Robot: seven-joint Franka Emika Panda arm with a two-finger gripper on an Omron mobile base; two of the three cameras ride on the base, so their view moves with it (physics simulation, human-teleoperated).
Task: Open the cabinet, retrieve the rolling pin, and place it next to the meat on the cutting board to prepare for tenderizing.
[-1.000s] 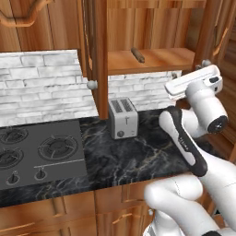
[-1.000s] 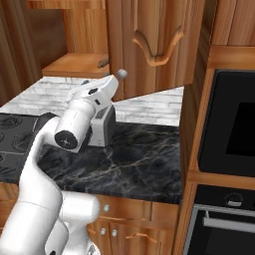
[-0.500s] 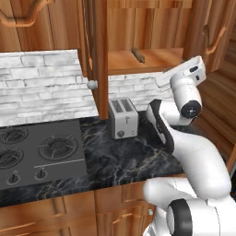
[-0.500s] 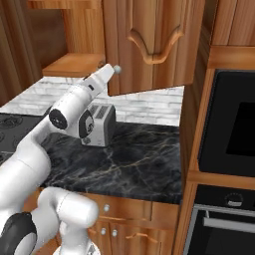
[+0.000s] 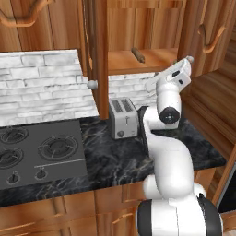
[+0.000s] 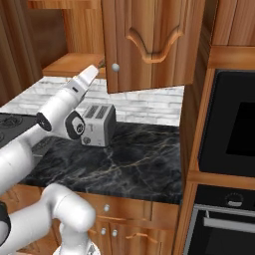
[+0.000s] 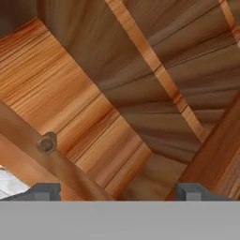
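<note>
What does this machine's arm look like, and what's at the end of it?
The arm is made of glossy white, rounded segments linked by dark joints with round black caps. No loose cables are visible. The gripper ends in two small, dark grey, blocky fingertips.

The cabinet (image 5: 138,27) hangs above the desk (image 5: 120,156) with both doors swung open. The rolling pin (image 5: 138,55) lies on its shelf. The toaster (image 5: 123,118) stands on the desk below, right of the stove (image 5: 41,152).

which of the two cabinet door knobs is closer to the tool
The knob on the right-hand open door, right beside the tool; the other knob hangs left of the toaster.
</note>
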